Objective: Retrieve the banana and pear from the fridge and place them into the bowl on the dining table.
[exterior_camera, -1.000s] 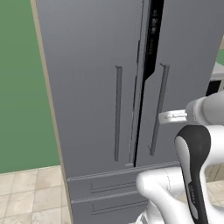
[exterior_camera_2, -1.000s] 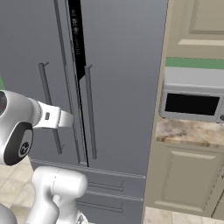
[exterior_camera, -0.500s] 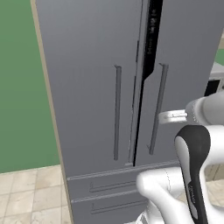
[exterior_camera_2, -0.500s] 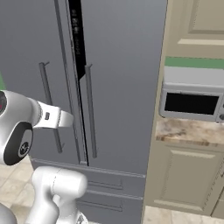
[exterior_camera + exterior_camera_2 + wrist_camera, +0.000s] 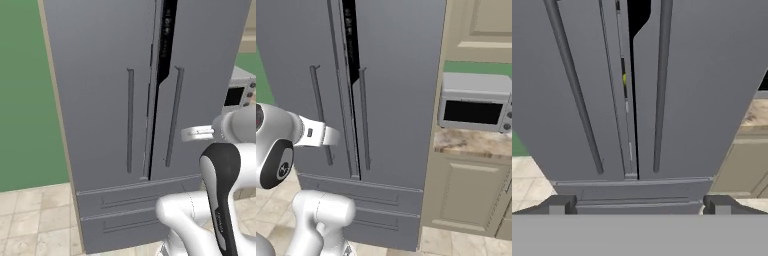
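The tall dark grey fridge [image 5: 100, 75] stands straight ahead, also in the right base view [image 5: 401, 75] and the hand view [image 5: 712, 75]. Its doors look shut, with only a narrow gap [image 5: 165, 45] between the doors and a black control panel that widens toward the top. My gripper [image 5: 639, 206] is open and holds nothing; it faces the fridge below the door handles, some way off. Through the gap a tiny yellow-green speck [image 5: 625, 78] shows, too small to identify. The banana, bowl and dining table are out of view.
Two long vertical handles [image 5: 661, 85] flank the gap, and two drawers [image 5: 130, 210] sit below the doors. To the fridge's right, a microwave [image 5: 476, 110] rests on a beige cabinet counter [image 5: 471, 145]. A green wall [image 5: 25, 100] lies to the left, above a tiled floor.
The whole picture has shifted slightly, so the base has moved a little. The arm holds the same pose, and the gap between the doors looks unchanged.
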Motion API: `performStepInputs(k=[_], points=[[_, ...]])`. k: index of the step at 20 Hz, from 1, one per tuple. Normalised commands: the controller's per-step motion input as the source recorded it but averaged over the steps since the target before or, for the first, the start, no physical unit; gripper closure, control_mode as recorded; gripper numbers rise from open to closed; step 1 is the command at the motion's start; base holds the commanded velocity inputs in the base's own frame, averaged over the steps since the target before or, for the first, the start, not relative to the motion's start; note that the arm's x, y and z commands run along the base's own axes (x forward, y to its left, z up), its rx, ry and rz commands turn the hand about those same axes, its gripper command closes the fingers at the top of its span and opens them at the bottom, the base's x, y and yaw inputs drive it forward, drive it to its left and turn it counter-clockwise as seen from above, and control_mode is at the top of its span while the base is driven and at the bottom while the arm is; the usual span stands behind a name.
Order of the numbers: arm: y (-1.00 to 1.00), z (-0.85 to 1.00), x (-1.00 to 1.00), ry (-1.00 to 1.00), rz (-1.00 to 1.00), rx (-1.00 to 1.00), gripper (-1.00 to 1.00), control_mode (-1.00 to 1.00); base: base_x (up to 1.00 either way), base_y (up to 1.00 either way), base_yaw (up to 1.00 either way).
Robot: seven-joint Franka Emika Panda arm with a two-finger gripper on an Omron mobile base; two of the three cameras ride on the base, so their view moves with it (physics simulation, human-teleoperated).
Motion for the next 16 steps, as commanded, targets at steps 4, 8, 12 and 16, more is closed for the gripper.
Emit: performStepInputs(k=[4,8,12,16], points=[[0.00,0.00,0.00,0.00,0.00,0.00,-1.00,1.00,-0.35,0.00,0.00],[0.00,0.00,0.00,0.00,0.00,0.00,-1.00,1.00,-0.36,0.00,0.00],[0.00,0.00,0.00,0.00,0.00,0.00,-1.00,1.00,-0.38,0.01,0.00],[0.00,0.00,0.00,0.00,0.00,0.00,-1.00,1.00,-0.42,0.04,0.00]])
